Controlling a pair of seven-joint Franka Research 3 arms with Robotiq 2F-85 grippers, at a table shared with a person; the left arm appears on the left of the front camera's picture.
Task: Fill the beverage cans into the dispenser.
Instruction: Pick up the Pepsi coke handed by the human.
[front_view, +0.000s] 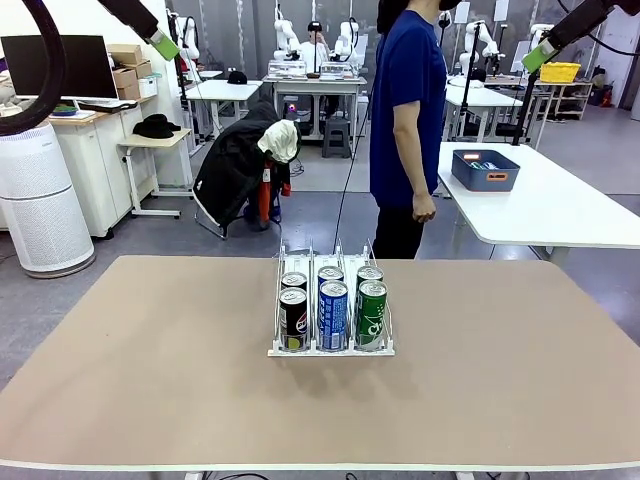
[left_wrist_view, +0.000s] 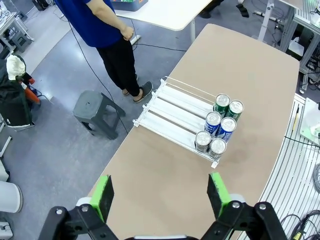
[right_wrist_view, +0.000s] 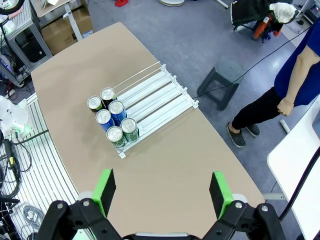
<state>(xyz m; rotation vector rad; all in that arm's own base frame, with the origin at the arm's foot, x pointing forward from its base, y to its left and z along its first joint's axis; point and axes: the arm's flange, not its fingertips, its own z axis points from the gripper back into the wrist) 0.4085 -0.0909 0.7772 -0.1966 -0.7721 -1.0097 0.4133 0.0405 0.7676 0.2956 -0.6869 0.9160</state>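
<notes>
Six cans (front_view: 332, 312) were found two per lane at the front of the dispenser (left_wrist_view: 172, 112), mid-bench. The left claw (left_wrist_view: 160, 190) and right claw (right_wrist_view: 162, 192) were held spread, empty, high above. Filling was judged complete, so clearance is best kept.

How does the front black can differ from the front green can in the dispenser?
Colour: the front black can is black, the front green can is green. Lane: the black one stands in the dispenser's lane at the robot's left, the green one at its right, the blue cans between. Both stand upright at the front lip, with silver tops and a like-coloured can behind.
</notes>
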